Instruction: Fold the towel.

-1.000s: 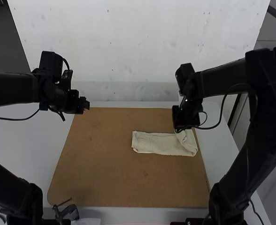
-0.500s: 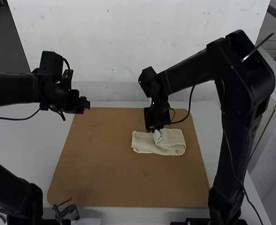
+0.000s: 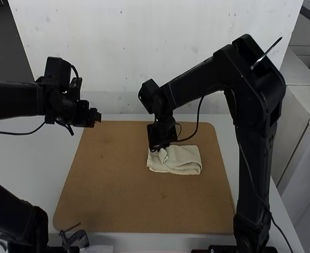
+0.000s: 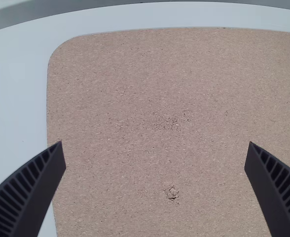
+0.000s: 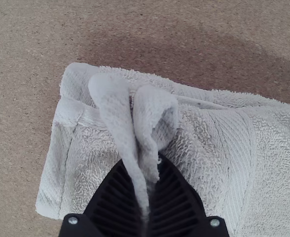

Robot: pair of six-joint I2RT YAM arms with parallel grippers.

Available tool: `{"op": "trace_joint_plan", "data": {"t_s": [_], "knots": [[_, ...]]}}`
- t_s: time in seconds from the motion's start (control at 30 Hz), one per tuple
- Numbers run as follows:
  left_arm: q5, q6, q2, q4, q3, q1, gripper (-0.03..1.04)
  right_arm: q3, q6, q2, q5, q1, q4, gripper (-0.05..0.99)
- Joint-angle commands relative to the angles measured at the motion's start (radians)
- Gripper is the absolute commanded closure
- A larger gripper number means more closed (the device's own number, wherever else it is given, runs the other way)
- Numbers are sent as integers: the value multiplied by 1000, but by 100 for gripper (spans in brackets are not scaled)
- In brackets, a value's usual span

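Cream towel (image 3: 184, 159): folded on brown board (image 3: 118, 190), right of centre; long axis sideways.
Right pincer (image 5: 149, 165): nearer; closed on a pinched fold at the towel's left end; likely lower, release there.
Left pincer (image 4: 155, 143): wide, well apart.

no readable text, label, brand, number or sign can be made out on anything in these three views.
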Motion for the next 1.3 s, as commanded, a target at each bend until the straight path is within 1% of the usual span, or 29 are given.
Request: {"op": "trace_joint_plan", "data": {"t_s": [0.0,0.03,0.07,0.1,0.17,0.2,0.23,0.27,0.37,0.4,0.47,0.5,0.53,0.73,0.87,1.03,1.27], "knots": [[-21,13,0,15,-4,-2,8,21,16,7,14,15,4,73],[-22,13,0,16,-4,0,8,21,16,0,11,8,4,56],[-22,13,0,19,-4,2,8,20,18,-16,8,2,6,44],[-22,13,2,19,-4,3,8,20,18,-40,6,-3,6,40],[-22,13,10,21,-4,5,8,20,18,-100,6,-18,8,36],[-22,13,11,22,-4,5,8,21,16,-129,6,-31,6,31],[-22,13,14,24,-4,5,8,20,12,-154,6,-41,6,28],[-21,13,16,25,-4,5,8,18,7,-172,6,-60,6,28],[-22,13,22,27,-4,5,8,8,-7,-198,6,-95,-23,30],[-22,13,22,28,-4,5,8,1,-14,-200,6,-98,-40,36],[-24,13,22,28,-6,2,8,-31,-14,-195,17,-100,-39,65],[-24,13,22,28,-9,0,8,-46,-14,-191,22,-101,-31,75],[-25,13,22,28,-9,-5,8,-61,-13,-178,26,-98,-29,79],[-30,13,28,33,-14,-11,8,-86,4,-161,26,-57,-29,80],[-31,13,27,33,-14,-11,8,-81,18,-131,26,-9,0,80],[-31,13,24,33,-15,-9,8,-46,33,-66,26,38,3,80],[-31,18,13,33,-15,-9,8,-14,38,-20,33,61,4,80]]}}
